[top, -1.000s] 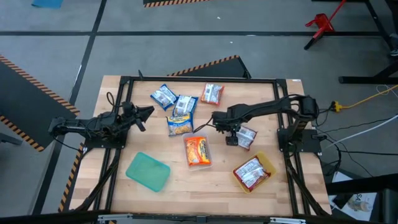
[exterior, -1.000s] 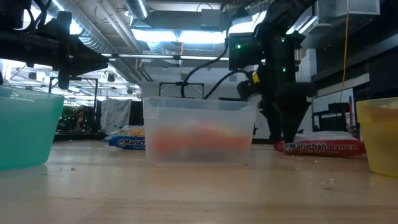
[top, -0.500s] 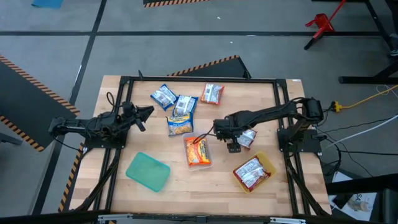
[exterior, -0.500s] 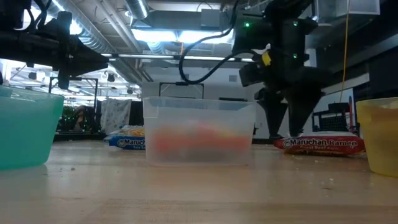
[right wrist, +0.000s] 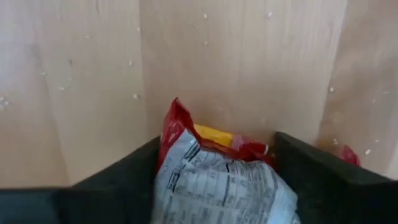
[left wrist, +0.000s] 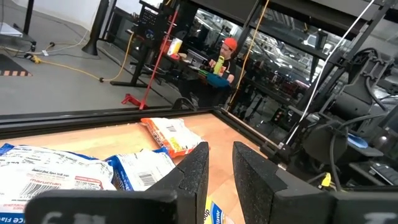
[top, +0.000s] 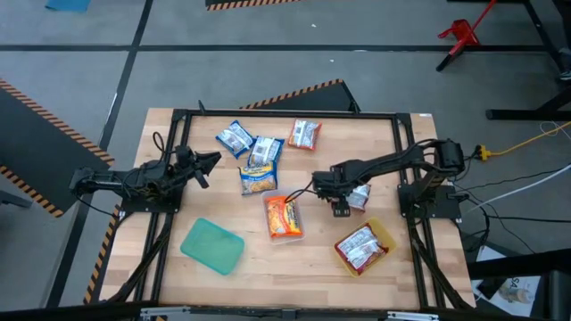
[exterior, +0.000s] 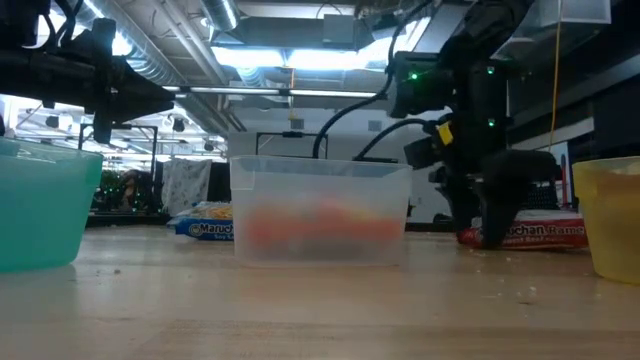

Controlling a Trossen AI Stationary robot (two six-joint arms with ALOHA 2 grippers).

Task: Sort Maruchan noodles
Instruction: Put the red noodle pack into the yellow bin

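Note:
A red and silver Maruchan noodles packet (top: pixel 360 194) lies flat on the table at the right, and my right gripper (top: pixel 344 201) is down on its left end (exterior: pixel 478 236), pointing down. Several blue-white and orange packets (top: pixel 259 160) lie loose at the far middle. One orange packet (top: pixel 283 217) lies in a clear tray (exterior: pixel 320 212). Another red packet (top: pixel 360 246) rests in the yellow tray (top: pixel 386 237). My left gripper (top: pixel 214 160) waits level at the left, its fingers (left wrist: pixel 198 171) a narrow gap apart, holding nothing. My right gripper has the red packet's end (right wrist: pixel 214 177) between its two fingers, one finger (right wrist: pixel 124 180) against each side edge. The fingers come from above, pointing down, and stand across the packet. The packet bulges up between them, and the rest of it (exterior: pixel 535 234) lies on the table.
A teal tray (top: pixel 212 245) sits at the near left, the yellow tray at the near right, the clear tray between them. A black frame (top: pixel 285 113) runs round the table's edges. Bare wood lies around the near middle (top: pixel 285 267).
My right gripper has gone toward the table's right edge and down, from above the bare wood beside the clear tray onto the red packet's left end. The packet has stayed on the table. My left arm has kept still.

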